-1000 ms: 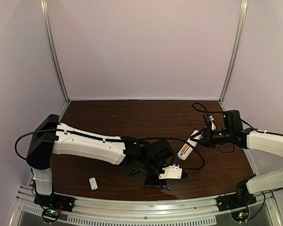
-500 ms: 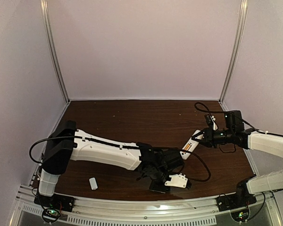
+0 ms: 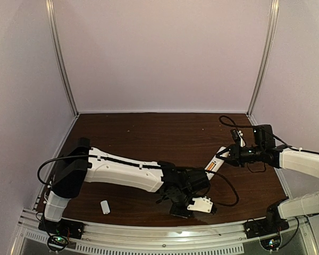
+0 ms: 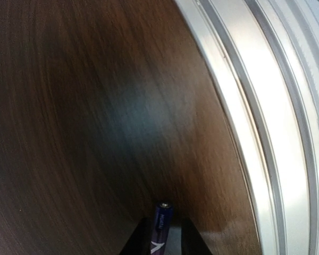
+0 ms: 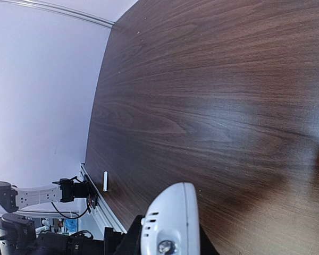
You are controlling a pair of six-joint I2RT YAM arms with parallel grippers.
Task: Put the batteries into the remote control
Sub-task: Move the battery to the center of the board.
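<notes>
My left gripper is low over the table near its front edge. In the left wrist view it is closing on the purple-blue battery, whose metal end points out past the fingertips. My right gripper is shut on the white remote control and holds it tilted above the table at the right. An orange strip, the orange battery, shows in the remote's open back. In the right wrist view only the remote's rounded white end shows between the fingers.
A small plain white rectangular piece lies on the dark wood table near the front left, and also shows in the right wrist view. The metal front rail runs just beside my left gripper. Black cables hang off both arms.
My left arm has lowered, with the purple-blue battery between its fingers. My right gripper holds the remote still.
</notes>
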